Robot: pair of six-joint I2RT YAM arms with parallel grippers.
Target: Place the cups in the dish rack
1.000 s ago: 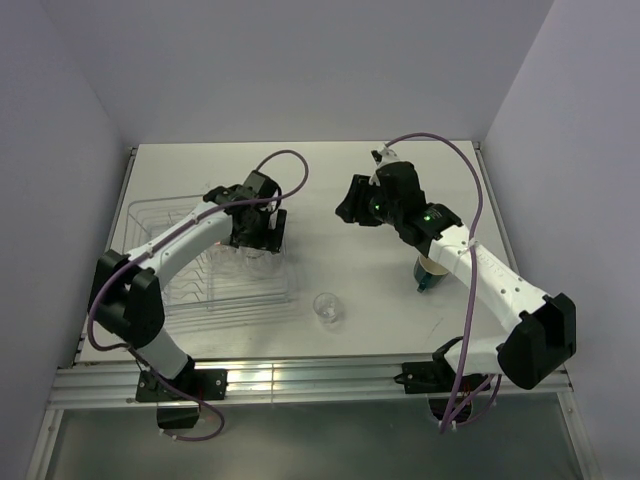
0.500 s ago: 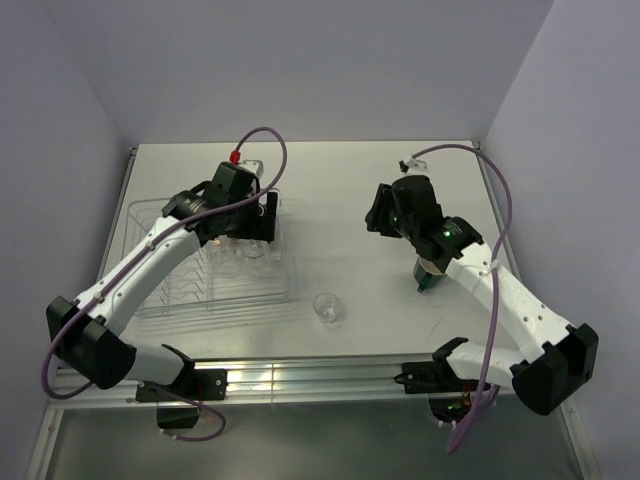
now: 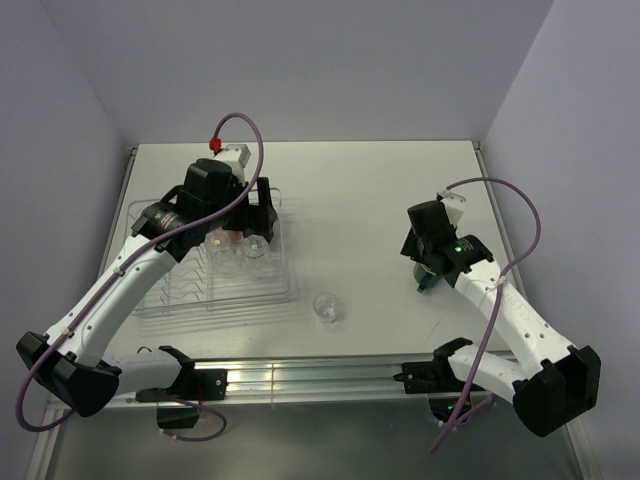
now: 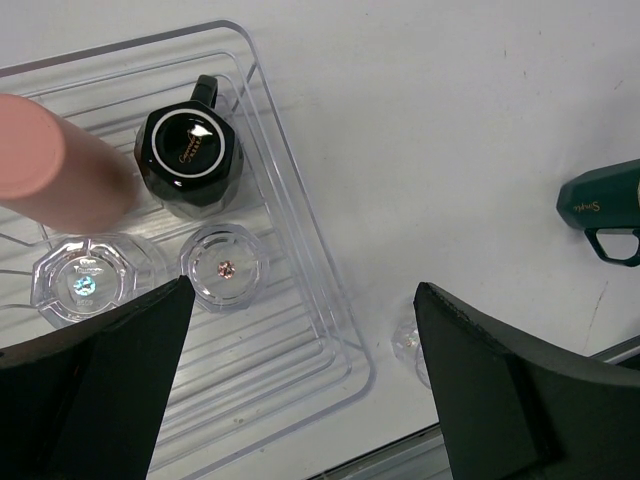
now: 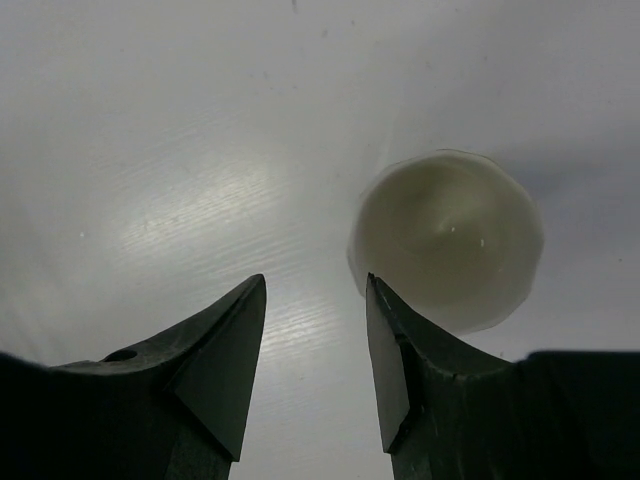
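- Left fingers (image 4: 303, 288) spread wide, empty. Just ahead, in the clear ribbed dish rack (image 4: 335, 330): one salmon cup (image 4: 60, 165), one black mug (image 4: 188, 160), two clear tumblers (image 4: 225, 268).
- Third tumbler (image 3: 326, 308) on the worktop (image 3: 350, 200), between both arms' fingers.
- Right fingers (image 5: 315, 280) slightly parted, empty. One green mug (image 5: 445, 240), white inside, just beside them.

Clear dish rack (image 4: 300, 200) ribbed in parallel lines, black mug (image 4: 188, 150) printed in gold, salmon-pink cup (image 4: 60, 165), clear tumbler (image 4: 225, 268), dark green mug (image 4: 598, 200) lettered pale, white table (image 4: 450, 100).

White table (image 3: 370, 190) enclosed by pale lavender walls (image 3: 300, 70) on three sides. Aluminium rail (image 3: 320, 378) runs along near edge. Diffuse light, soft glare on tabletop.
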